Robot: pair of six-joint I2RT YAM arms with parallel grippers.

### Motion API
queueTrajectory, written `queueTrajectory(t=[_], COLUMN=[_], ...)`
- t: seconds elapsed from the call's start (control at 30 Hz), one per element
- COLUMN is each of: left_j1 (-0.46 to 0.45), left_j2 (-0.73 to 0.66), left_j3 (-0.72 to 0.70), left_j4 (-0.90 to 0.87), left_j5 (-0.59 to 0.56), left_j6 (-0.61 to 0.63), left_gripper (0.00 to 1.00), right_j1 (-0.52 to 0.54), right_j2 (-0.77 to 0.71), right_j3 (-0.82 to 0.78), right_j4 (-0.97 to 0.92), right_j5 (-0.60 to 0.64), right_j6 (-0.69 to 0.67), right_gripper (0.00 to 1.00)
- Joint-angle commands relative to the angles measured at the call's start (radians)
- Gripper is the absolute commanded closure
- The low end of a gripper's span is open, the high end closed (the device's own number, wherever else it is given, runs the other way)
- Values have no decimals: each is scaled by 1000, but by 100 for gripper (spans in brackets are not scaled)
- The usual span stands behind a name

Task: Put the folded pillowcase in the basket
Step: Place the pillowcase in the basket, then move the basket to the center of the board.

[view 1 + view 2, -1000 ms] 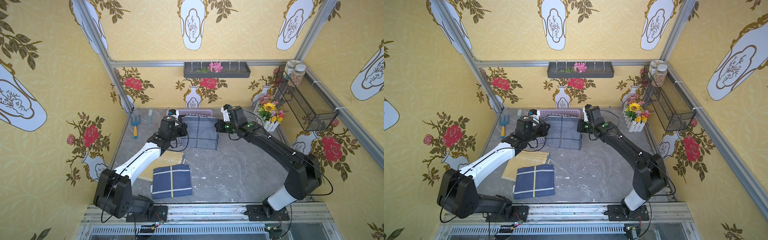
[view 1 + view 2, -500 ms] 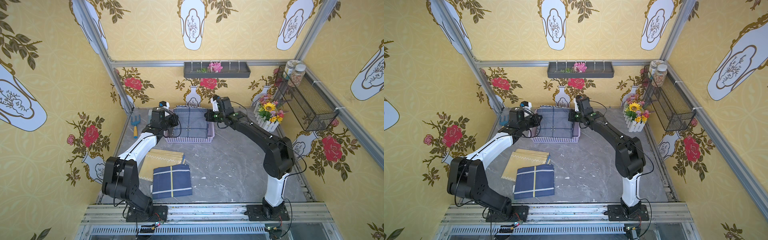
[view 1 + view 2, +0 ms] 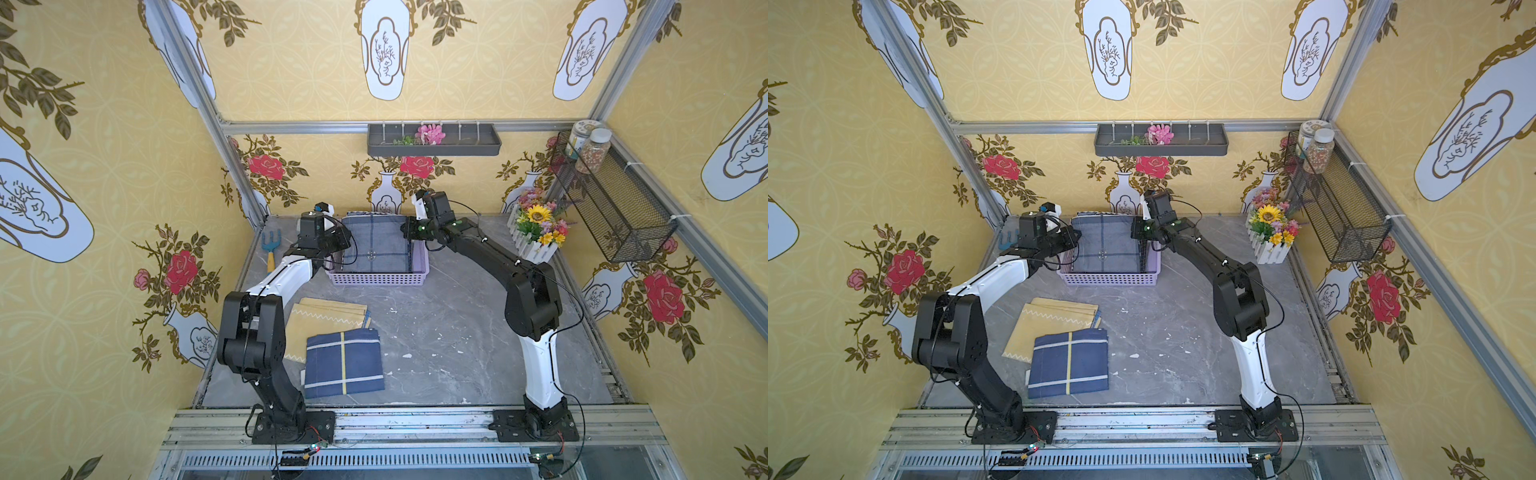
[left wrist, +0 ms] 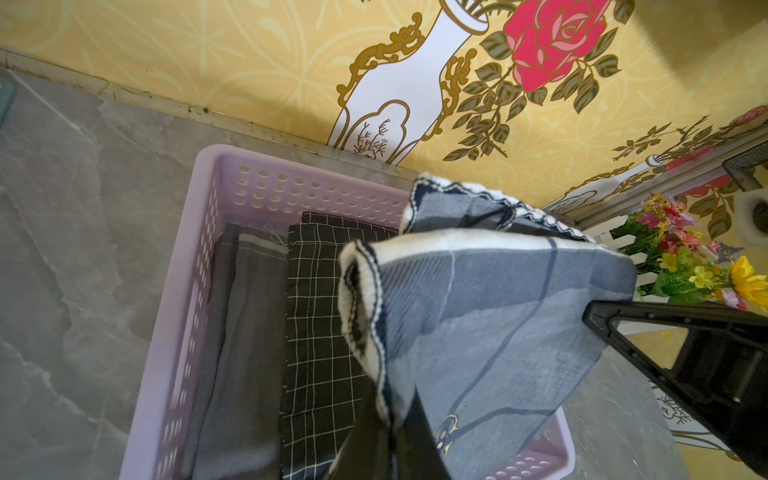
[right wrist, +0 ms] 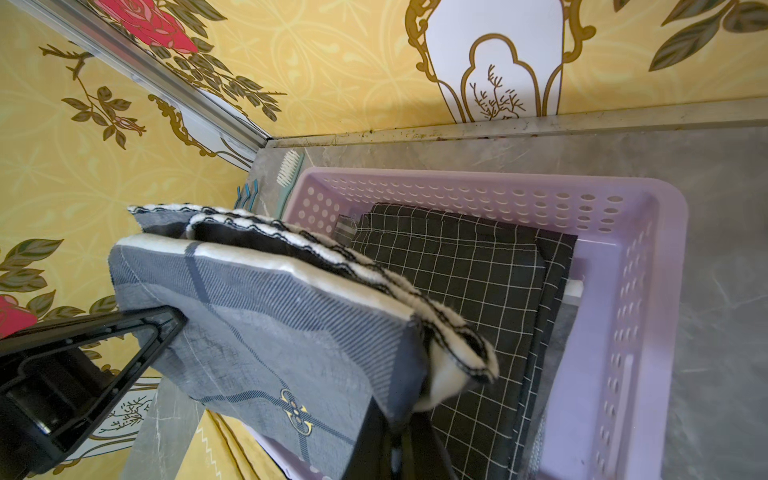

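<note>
A grey-blue plaid folded pillowcase (image 3: pixel 378 243) (image 3: pixel 1106 243) hangs stretched between my two grippers, just above the lilac perforated basket (image 3: pixel 376 279) (image 3: pixel 1111 279) by the back wall. My left gripper (image 3: pixel 347 241) (image 4: pixel 395 436) is shut on its left edge. My right gripper (image 3: pixel 405 232) (image 5: pixel 399 444) is shut on its right edge. In the left wrist view the pillowcase (image 4: pixel 478 311) floats over a black grid cloth (image 4: pixel 320 332) and a grey cloth (image 4: pixel 245 353) lying in the basket (image 4: pixel 208 249). The right wrist view shows the pillowcase (image 5: pixel 270 332) above the basket (image 5: pixel 623 291).
A yellow folded cloth (image 3: pixel 328 320) and a navy plaid folded cloth (image 3: pixel 344 363) lie on the near left of the table. A blue garden fork (image 3: pixel 271 245) lies left of the basket. Flowers in a white fence pot (image 3: pixel 536 232) and a black wire wall basket (image 3: pixel 611 208) stand at the right.
Both arms have carried the pillowcase away from the table's middle toward the back wall, and it now hangs over the basket. Both grips have stayed shut.
</note>
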Motion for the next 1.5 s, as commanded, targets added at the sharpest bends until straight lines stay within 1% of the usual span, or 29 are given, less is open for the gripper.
queueTrajectory(t=[0.0, 0.03, 0.07, 0.1, 0.13, 0.17, 0.2, 0.23, 0.27, 0.3, 0.33, 0.5, 0.67, 0.8, 1.0, 1.1, 1.33, 1.47], left_j1=[18, 20, 22, 24, 25, 25, 27, 27, 28, 28, 28, 28, 27, 23, 8, -7, -53, -95], left_j2=[26, 31, 39, 42, 44, 43, 40, 33, 26, 18, 9, -50, -155, -259, -408, -486, -638, -687], left_j3=[13, 19, 25, 32, 35, 38, 39, 38, 36, 33, 29, -21, -147, -267, -415, -472, -540, -572], left_j4=[23, 19, 14, 9, 5, 4, 1, 0, -1, -6, -12, -31, -23, -16, -31, -47, -163, -197], left_j5=[-52, -49, -46, -43, -41, -43, -47, -52, -60, -72, -82, -95, -63, -33, -15, -10, -31, -44], left_j6=[-4, -7, -11, -15, -19, -22, -27, -32, -38, -43, -48, -73, -111, -138, -165, -174, -176, -191], left_gripper=[100, 99, 84, 65, 44, 28, 18, 13, 10, 4, 0, 0, 0, 0, 0, 0, 0, 0], right_j1=[-18, -20, -19, -21, -21, -22, -23, -27, -28, -31, -34, -36, -33, -23, 1, 5, 4, 1], right_j2=[10, 13, 14, 13, 10, 7, 1, -3, -8, -13, -19, -87, -171, -193, -146, -104, -66, -66], right_j3=[10, 12, 12, 10, 6, 3, -3, -9, -14, -20, -28, -121, -239, -270, -235, -210, -208, -225], right_j4=[-6, -7, -7, -4, -3, 0, 5, 7, 8, 4, -1, 0, -17, -108, -257, -301, -330, -353], right_j5=[63, 59, 56, 55, 54, 54, 54, 56, 55, 56, 59, 70, 71, 113, 199, 214, 240, 260], right_j6=[9, 13, 15, 18, 23, 27, 32, 36, 37, 38, 37, 37, 27, 6, -8, 6, 45, 49], right_gripper=[95, 92, 88, 77, 62, 49, 42, 37, 28, 25, 25, 24, 24, 24, 25, 26, 26, 26])
